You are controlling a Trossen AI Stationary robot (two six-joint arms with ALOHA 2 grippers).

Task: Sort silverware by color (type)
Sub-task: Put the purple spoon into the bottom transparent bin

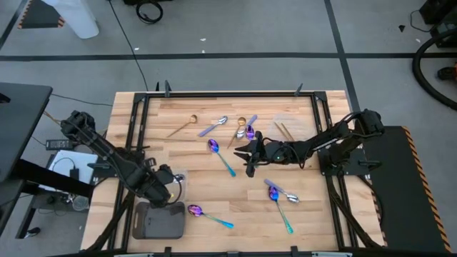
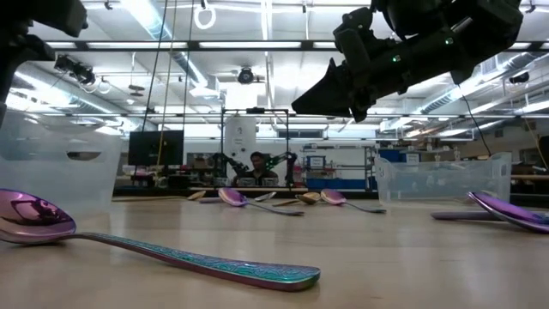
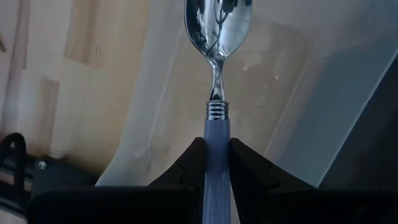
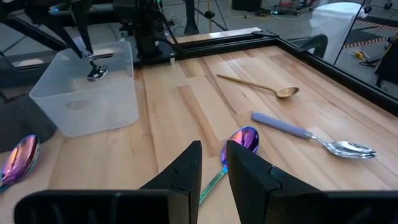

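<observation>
Left gripper (image 3: 216, 155) clamped on lavender handle of a silver spoon (image 3: 217, 37), bowl end pointing away from fingers, held above the clear plastic tray (image 4: 87, 93) near the table's (image 1: 214, 214) left front; in right wrist view same spoon seen hanging bowl-down just over tray's rim. Dark grey tray (image 1: 158, 221) just in front of clear one, beside table edge. Right gripper (image 4: 212, 168) raised over table centre, fingers (image 4: 186, 168) close together w/ narrow gap, nothing between them; whether fully closed, cannot tell. Iridescent purple spoon w/ teal handle (image 4: 239, 146) on wood directly below and ahead of right gripper. Second lavender-handled silver spoon (image 4: 311, 137) lying flat further to the side; gold spoon (image 4: 261, 86) beyond it, well apart. In high view: gold spoon and lavender spoon toward back of table, a small cluster of pieces (image 1: 246, 128) by back centre, gold sticks (image 1: 284, 131) just beside. Another iridescent spoon (image 1: 208, 215) at front, near dark grey tray; two more utensils (image 1: 280, 198) crossing each other at right front. Low view: iridescent spoon (image 2: 129, 245) lying close to camera, bowl up, more spoons farther back.
</observation>
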